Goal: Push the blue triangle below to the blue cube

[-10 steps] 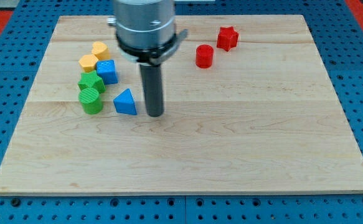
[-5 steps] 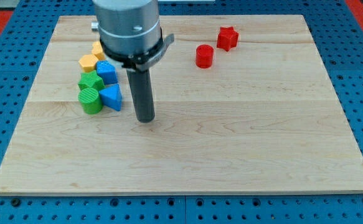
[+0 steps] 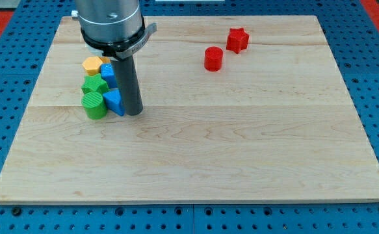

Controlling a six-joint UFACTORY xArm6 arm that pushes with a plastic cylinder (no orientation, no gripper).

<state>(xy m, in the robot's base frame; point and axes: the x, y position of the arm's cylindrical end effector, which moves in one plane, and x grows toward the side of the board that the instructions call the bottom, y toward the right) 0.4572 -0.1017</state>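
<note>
tip: my tip (image 3: 132, 114) sits down on the board, touching the right side of the blue triangle (image 3: 114, 101); bare rod, no jaws, so it grasps nothing, it only presses sideways.
blue triangle: near side of the left cluster, wedged between the tip on its right and the green cylinder (image 3: 95, 104) on its left; looks in contact with both.
blue cube: the blue cube (image 3: 108, 73) is just far of the triangle, partly hidden by the rod (only its left part shows).
progress: the triangle reads as already directly below the cube, so the task looks close to done.
neighbours: green star-like block (image 3: 93, 84) left of the cube, yellow block (image 3: 93, 64) at the far end of the cluster (a second yellow one may hide behind the rod, cannot tell).
risk 1: more leftward push likely shoves the green cylinder, and the triangle slides out from under the cube.
risk 2: the triangle's slanted face may rotate it off line against the round cylinder.
risk 3: moving the rod far-ward could clip the cube and break the alignment.
far right: red cylinder (image 3: 213, 58) and red star (image 3: 237, 39), well apart, no risk.
surface: wooden board (image 3: 241, 143).
</note>
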